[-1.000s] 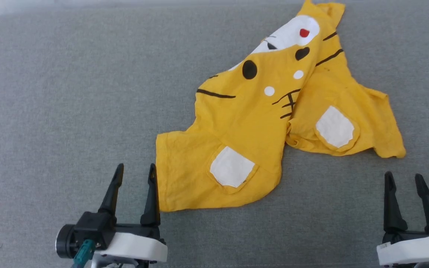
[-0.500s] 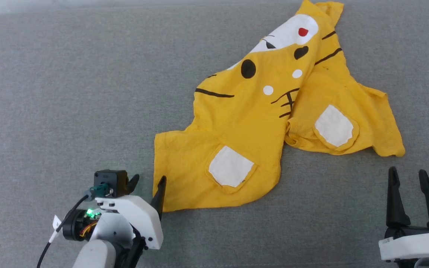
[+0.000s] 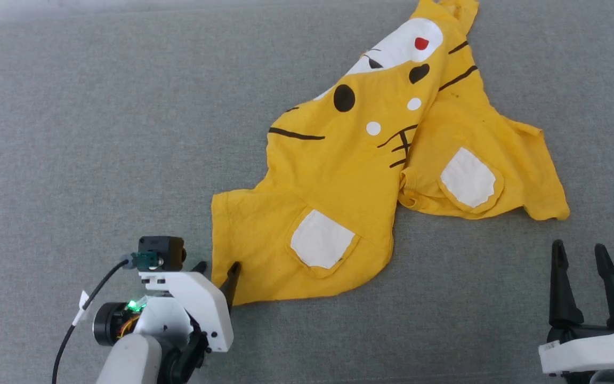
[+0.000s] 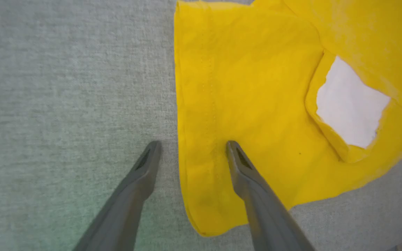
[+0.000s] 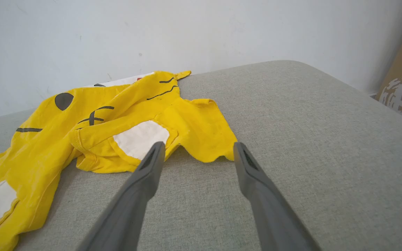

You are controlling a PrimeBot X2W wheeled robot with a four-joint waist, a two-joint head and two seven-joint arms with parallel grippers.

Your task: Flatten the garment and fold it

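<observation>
Left end effector [image 3: 217, 266] has tipped from lying flat to pointing fingers-down at the near-left corner of the garment [image 3: 339, 176] compared with a second ago. The slight leftward shift of the whole head view reads as camera motion, not cloth motion.

- Left: jaws apart, nothing held. In the wrist view one finger is over bare grey cushion [image 3: 99, 133] and the other over yellow fabric, with the hem edge running between them.
- Right end effector [image 3: 578, 245]: jaws apart, empty, at the near right, clear of the cloth.
- Garment: crumpled on the cushion, centre to far right, right half twisted and lapped under the printed front.

Risks, as judged:
- Closing here may nip the cushion cover along with the hem, since the outer finger sits on upholstery.
- Thin fabric may give only the top layer, leaving the back behind.
- Pulling one corner alone could tighten the twist instead of spreading it.
</observation>
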